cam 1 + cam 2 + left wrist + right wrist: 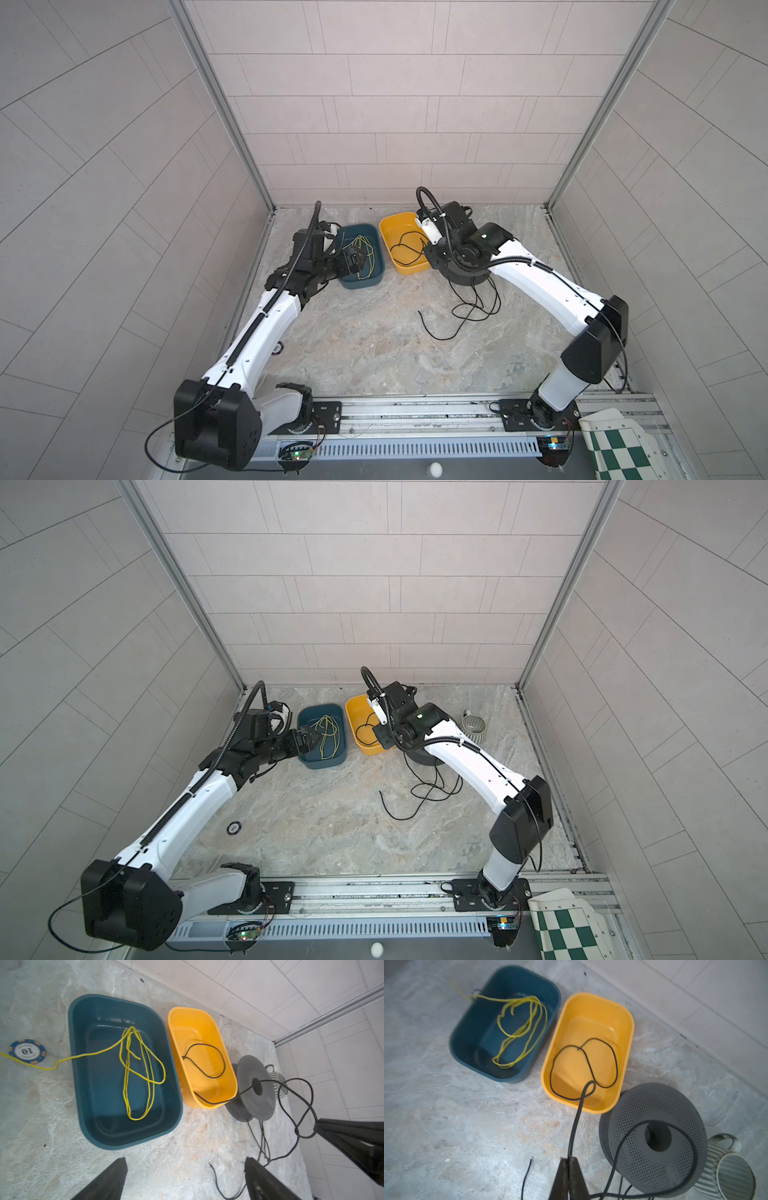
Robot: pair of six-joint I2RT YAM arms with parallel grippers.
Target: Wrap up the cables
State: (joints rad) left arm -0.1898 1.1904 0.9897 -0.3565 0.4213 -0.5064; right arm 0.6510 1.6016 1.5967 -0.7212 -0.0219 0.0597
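Observation:
The cable (574,1121) is a thin black wire. One end lies looped in a yellow bin (591,1014). From there it rises to my right gripper (569,1159), which is shut on it just outside the bin. Beyond the grip the wire arcs over a grey perforated spool (654,1142) and falls in loose loops on the floor (469,309). In both top views the right arm hides that gripper. My left gripper (186,1159) hangs open and empty by a blue bin (83,1043), apart from the wire.
A yellow-green cord (141,1068) lies in the blue bin and trails over its rim past a poker chip (27,1051). A striped cup (735,1174) stands to the right of the spool. A folded chess mat (615,449) lies at the front right. Walls enclose three sides.

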